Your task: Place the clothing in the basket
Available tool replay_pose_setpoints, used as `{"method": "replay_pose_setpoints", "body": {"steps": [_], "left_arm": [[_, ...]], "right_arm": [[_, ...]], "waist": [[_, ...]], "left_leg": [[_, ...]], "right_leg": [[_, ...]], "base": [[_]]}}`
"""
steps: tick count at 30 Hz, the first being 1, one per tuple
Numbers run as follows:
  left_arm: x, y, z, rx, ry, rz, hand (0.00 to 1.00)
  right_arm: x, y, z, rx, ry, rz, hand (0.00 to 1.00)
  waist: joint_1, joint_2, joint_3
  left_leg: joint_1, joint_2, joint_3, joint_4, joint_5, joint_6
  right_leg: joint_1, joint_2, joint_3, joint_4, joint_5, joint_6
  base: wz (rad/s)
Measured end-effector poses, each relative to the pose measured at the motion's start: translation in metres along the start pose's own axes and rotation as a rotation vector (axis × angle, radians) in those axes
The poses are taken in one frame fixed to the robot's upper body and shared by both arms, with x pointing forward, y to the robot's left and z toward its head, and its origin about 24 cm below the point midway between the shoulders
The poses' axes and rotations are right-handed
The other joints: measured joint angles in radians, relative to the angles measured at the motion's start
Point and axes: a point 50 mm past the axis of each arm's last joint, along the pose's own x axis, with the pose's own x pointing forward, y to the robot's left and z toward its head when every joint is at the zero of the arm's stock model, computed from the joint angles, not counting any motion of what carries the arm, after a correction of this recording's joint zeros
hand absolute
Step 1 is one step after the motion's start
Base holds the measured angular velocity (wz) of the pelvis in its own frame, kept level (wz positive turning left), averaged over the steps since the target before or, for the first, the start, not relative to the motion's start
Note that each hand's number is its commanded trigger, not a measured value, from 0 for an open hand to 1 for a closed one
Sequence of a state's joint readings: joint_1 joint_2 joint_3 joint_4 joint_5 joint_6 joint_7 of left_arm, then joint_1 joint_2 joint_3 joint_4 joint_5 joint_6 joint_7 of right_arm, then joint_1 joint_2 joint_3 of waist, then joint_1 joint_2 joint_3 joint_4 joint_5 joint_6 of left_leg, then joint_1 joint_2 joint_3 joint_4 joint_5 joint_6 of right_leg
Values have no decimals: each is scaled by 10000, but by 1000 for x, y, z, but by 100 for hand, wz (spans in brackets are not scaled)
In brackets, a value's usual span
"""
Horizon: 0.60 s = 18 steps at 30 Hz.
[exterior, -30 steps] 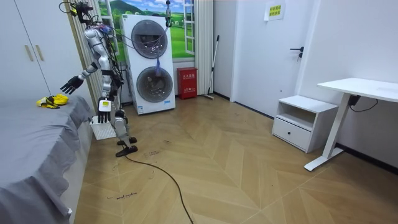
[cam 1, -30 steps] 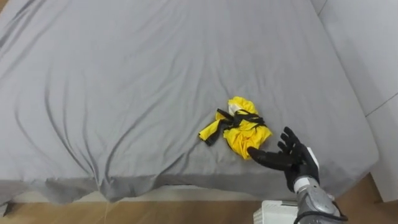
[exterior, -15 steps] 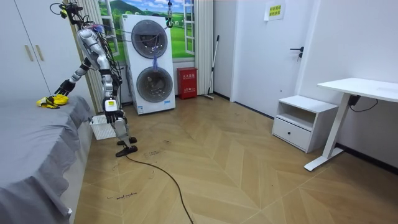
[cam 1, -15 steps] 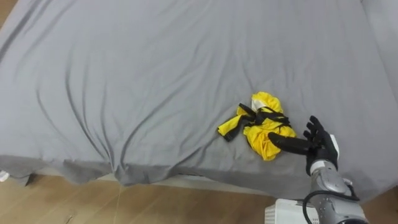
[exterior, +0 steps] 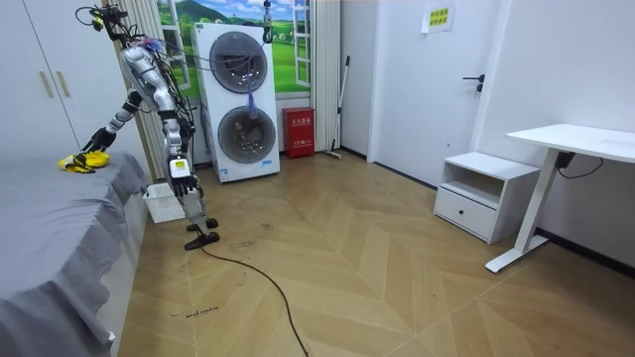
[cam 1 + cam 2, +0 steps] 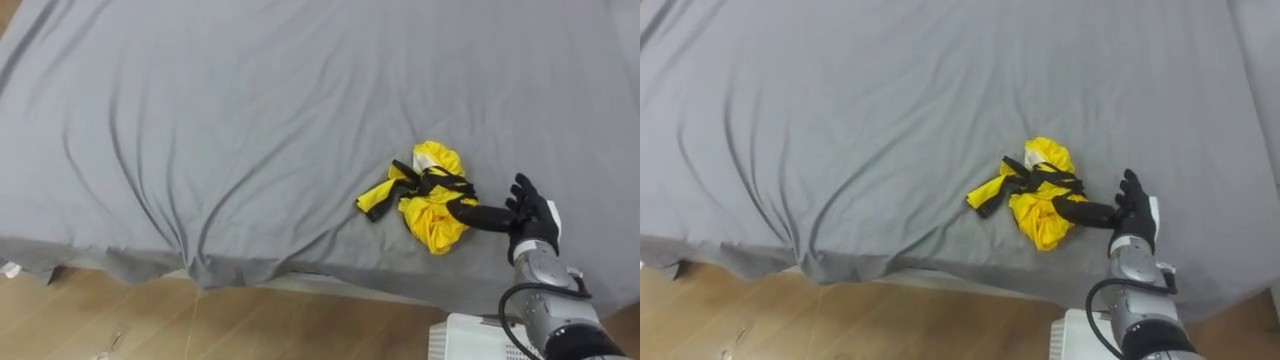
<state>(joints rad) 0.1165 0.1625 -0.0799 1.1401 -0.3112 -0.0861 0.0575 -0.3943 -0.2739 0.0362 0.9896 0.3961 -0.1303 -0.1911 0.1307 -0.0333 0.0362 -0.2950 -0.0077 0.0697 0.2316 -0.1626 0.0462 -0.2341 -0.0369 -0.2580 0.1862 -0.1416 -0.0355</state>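
The yellow garment (image 6: 432,205), crumpled into a small heap with black straps across it, lies on the grey bed sheet (image 6: 250,120), near the front edge of the bed and toward the robot's right side. The right hand (image 6: 530,218) is just to the right of the garment, low over the sheet. It is open, and only its dark thumb is stretched out straight toward the cloth. The thumb reaches over the right edge of the heap, but the fingers are not curled around it, and the hand holds nothing. The white basket (image 6: 455,335) is on the floor beside the bed, below the right forearm. In the room view the robot stands at the bedside, leaning toward the bed, with the left hand (image 5: 180,169) hanging down above the basket.
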Motion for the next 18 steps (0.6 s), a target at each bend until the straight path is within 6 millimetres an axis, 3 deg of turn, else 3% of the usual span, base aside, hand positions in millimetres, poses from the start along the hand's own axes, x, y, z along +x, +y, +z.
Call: {"method": "replay_pose_setpoints", "body": {"steps": [18], "left_arm": [[1, -1, 5, 419, -182, -133, 0]], "right_arm": [[-2, 20, -5, -857, 70, 817, 0]], "waist": [[322, -42, 28]], "left_leg": [[-161, -19, -161, -12, 27, -7]], "right_leg": [[-115, 7, -53, -10, 0, 0]], "base": [[2]]}}
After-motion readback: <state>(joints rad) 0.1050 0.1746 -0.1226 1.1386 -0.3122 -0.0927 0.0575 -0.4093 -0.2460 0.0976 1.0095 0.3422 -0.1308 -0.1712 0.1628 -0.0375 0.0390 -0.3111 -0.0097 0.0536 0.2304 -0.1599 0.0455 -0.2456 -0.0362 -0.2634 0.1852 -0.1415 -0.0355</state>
